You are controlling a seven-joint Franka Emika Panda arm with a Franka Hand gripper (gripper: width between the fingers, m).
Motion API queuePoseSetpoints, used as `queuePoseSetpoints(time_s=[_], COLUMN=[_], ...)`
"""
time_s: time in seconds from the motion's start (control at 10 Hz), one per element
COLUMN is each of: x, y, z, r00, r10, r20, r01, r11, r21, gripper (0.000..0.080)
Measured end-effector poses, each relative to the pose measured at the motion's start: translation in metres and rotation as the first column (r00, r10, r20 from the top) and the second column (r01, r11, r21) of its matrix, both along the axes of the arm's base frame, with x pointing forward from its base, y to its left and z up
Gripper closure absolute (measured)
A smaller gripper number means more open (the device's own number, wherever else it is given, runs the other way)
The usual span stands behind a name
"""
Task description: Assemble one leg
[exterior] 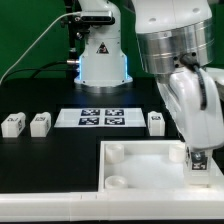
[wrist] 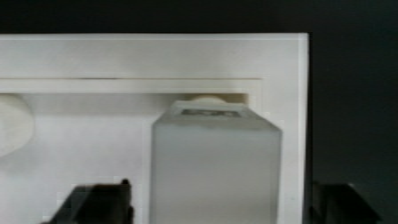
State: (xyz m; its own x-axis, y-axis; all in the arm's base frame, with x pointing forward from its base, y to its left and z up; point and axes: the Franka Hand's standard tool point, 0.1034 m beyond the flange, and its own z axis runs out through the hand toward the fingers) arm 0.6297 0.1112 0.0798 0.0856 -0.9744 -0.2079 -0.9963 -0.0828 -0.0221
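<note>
White leg (wrist: 217,165) upright between the hand's (wrist: 228,200) spread fingers (wrist: 103,202), clear of both, at the plate's (wrist: 107,60) corner socket (wrist: 210,101).

Black table (exterior: 40,165) is filling the exterior view under even light, with a green backdrop (exterior: 25,20) rising behind it. The marker board (exterior: 103,118) is lying flat near the table's middle, its tags facing up.
</note>
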Motion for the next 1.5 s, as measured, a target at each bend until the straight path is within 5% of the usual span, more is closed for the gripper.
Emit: queuePoseSetpoints(time_s=[0.3,0.6,0.7,1.0,1.1,1.2,1.3,1.5], x=[0.000,0.000,-0.001,-0.004,-0.003,-0.003,-0.003,-0.004], y=[0.003,0.001,0.003,0.016,0.013,0.014,0.014,0.011], z=[-0.001,-0.001,-0.001,-0.003,-0.003,-0.003,-0.003,-0.004], r00=[0.926,0.747,0.670,0.270,0.245,0.275,0.290,0.471], r10=[0.368,0.649,0.729,0.958,0.964,0.956,0.952,0.877], r20=[0.086,0.140,0.141,0.098,0.098,0.099,0.100,0.091], r01=[-0.368,-0.647,-0.725,-0.943,-0.949,-0.942,-0.937,-0.865], r11=[0.930,0.759,0.683,0.283,0.260,0.289,0.303,0.480], r21=[-0.025,-0.065,-0.085,-0.174,-0.177,-0.173,-0.171,-0.149], gripper=[0.0152,0.0151,0.0151,0.0151,0.0280,0.0280,0.0417,0.0495])
